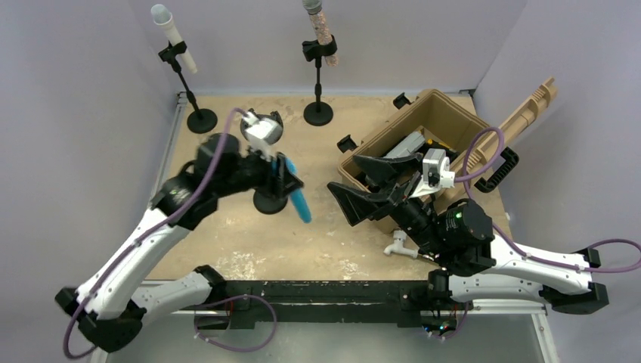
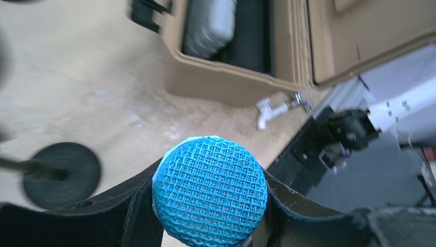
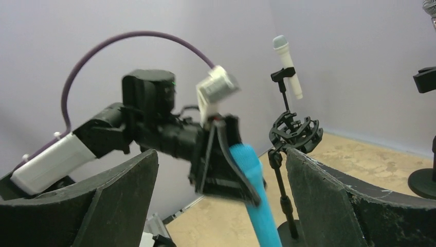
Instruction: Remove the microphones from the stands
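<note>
- Above the left-centre of the table (image 1: 227,242), the microphone (image 1: 298,198) hangs in the air, clear of the surface and tilted, with its lower end pointing toward the near edge.
- Microphone body: a smooth, bright blue cylinder. Head: a rounded dome of fine blue wire mesh, facing the left wrist camera.
- The left gripper (image 1: 281,180) pinches the microphone between two black, wedge-shaped fingers (image 2: 121,206), one on each side of the body just below the mesh head.
- The left arm reaches forward and inward from its base, with the wrist turned so that the fingers point toward the right arm.
- The stand (image 1: 269,203) sits directly under and behind the left gripper. It consists of a flat, round black base, a thin black pole and a cage-like black holder (image 3: 295,133) at the top.
- The microphone is out of the holder and just beside it, with a gap between the two.
- The right gripper (image 1: 344,174) faces the microphone from the right. Its broad black fingers are spread wide with nothing between them, well apart from the microphone.
- Table surface: tan, worn and scuffed matte.
- An open tan hard case (image 1: 423,128) lies at the right. A small white fitting (image 1: 399,246) lies near its front edge.
- Two further stands stand at the rear wall, one with a white microphone (image 1: 174,38), one with a speckled microphone (image 1: 323,34).
</note>
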Action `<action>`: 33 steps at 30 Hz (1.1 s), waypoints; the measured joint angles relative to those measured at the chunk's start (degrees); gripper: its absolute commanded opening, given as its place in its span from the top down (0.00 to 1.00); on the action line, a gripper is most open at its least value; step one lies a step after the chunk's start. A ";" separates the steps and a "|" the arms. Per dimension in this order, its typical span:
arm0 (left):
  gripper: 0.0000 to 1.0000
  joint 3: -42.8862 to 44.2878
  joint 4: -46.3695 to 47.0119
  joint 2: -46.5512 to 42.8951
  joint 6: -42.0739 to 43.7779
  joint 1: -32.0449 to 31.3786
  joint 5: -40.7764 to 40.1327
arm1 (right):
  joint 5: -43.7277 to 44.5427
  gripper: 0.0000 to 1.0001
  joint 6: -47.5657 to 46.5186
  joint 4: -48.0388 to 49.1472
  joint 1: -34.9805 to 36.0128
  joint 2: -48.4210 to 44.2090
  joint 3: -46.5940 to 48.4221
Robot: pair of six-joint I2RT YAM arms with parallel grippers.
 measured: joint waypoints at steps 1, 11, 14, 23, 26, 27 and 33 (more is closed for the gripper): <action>1.00 0.46 -0.46 -1.81 0.59 2.78 0.90 | 0.00 0.08 -0.02 -0.02 0.00 0.07 0.00; 1.00 5.95 -15.45 -2.89 4.87 32.54 12.35 | -0.04 0.08 -0.46 0.15 0.00 0.07 0.00; 1.00 2.45 -18.14 -4.15 3.32 37.81 10.47 | -0.22 0.08 -0.52 0.20 0.00 0.28 0.00; 1.00 -0.79 -20.33 -1.33 -11.15 59.10 -12.13 | -1.29 0.08 -0.61 0.04 0.00 0.57 0.00; 1.00 -6.12 -15.65 1.22 -19.21 66.07 -11.34 | -1.33 0.08 -0.59 0.02 0.00 0.59 0.00; 1.00 -8.22 -13.94 2.45 -22.64 68.06 -10.51 | -1.33 0.08 -0.59 0.04 0.00 0.63 0.00; 1.00 -18.05 -1.68 12.44 -44.22 73.18 -4.52 | -1.38 0.08 -0.59 0.02 0.00 0.76 0.00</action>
